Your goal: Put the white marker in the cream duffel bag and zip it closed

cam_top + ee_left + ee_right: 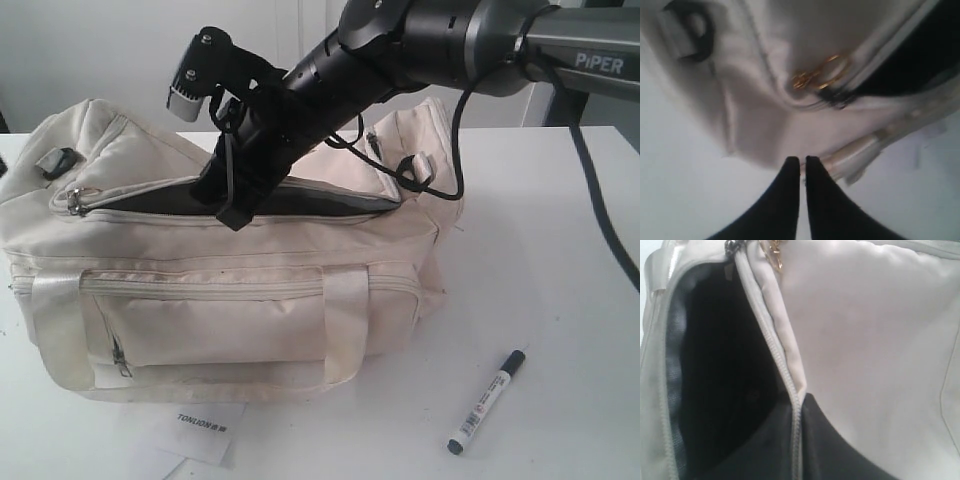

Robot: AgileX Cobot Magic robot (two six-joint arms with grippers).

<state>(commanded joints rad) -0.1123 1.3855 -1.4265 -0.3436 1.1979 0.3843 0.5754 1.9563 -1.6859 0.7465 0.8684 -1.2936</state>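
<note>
Open top of the cream duffel bag [865,340].
The pincer [797,450] pinches the zipper edge [775,350] beside the dark lining [715,365].

One cream duffel bag [250,250]. One white marker [487,402]. One paper tag [205,425]. One robot arm [400,45] in the exterior view. Two grippers: left gripper [802,165], right gripper [233,212]. Three zippers [250,283] counted on the bag: top, front pocket, small lower one. One black buckle [57,162] for sure, maybe a second at the far end, too blurry.
</note>
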